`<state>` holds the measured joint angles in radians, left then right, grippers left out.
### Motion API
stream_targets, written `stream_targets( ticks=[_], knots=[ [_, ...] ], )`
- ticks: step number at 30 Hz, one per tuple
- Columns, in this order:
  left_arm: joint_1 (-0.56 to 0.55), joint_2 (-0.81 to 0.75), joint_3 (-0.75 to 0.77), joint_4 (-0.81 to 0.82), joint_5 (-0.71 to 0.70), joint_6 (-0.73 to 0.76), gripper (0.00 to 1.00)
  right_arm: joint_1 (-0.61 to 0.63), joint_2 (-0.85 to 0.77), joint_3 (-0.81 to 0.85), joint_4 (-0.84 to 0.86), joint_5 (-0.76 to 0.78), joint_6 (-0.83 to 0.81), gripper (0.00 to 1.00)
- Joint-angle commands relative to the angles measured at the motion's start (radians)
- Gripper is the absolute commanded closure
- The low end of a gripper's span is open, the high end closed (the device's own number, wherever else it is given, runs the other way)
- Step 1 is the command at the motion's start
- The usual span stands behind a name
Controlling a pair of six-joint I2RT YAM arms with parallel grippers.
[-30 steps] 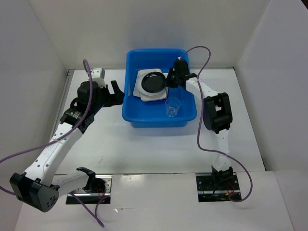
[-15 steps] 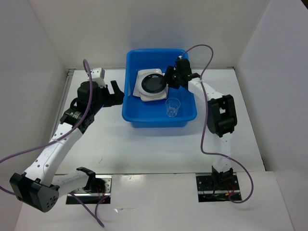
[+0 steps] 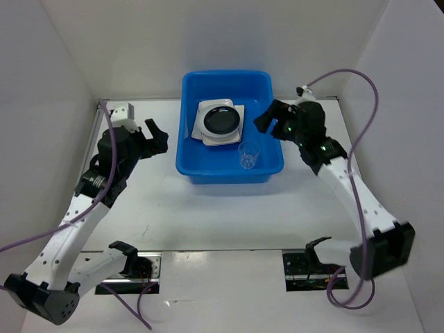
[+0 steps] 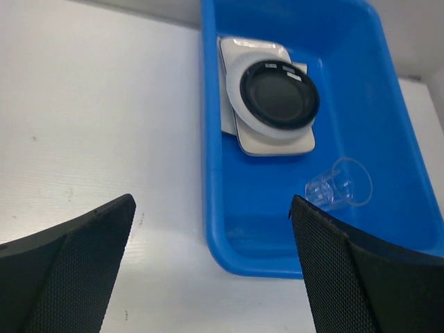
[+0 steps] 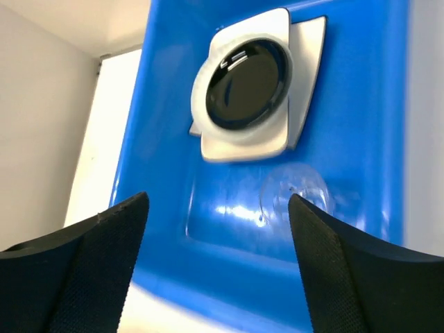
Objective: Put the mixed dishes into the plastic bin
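Both jaw pairs stand apart and empty, left gripper (image 3: 158, 136) just left of the bin (image 3: 229, 173), right gripper (image 3: 265, 118) at its right rim (the nearer arm), while the stacked plates (image 3: 220, 121) and cup (image 3: 248, 154) lie inside, leftward of that claw.

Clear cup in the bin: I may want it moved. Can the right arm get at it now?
Probably yes. The right gripper hangs open and empty by the right rim of the bin; the clear cup sits near that side, apart from the plate stack, uncovered.
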<state>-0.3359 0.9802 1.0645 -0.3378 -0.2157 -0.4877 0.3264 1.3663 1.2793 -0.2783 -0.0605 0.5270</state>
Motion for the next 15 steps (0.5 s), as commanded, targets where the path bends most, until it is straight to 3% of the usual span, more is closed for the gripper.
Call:
stream_targets(
  ticks=[1, 6, 9, 15],
  knots=[
    [0.006, -0.110, -0.029, 0.060, -0.123, -0.022, 0.00, -0.013, -0.240, -0.179, 0.031, 0.030, 0.019, 0.12],
    [0.006, -0.176, -0.092, 0.060, -0.143, -0.015, 0.00, -0.038, -0.687, -0.399, -0.054, 0.100, 0.077, 0.00],
    [0.006, -0.213, -0.138, 0.051, -0.152, -0.048, 0.00, -0.047, -0.876, -0.455, -0.130, 0.142, 0.108, 0.00],
    [0.006, -0.210, -0.147, 0.025, -0.165, -0.104, 0.00, -0.047, -1.084, -0.528, -0.212, 0.233, 0.168, 0.00]
  ],
)
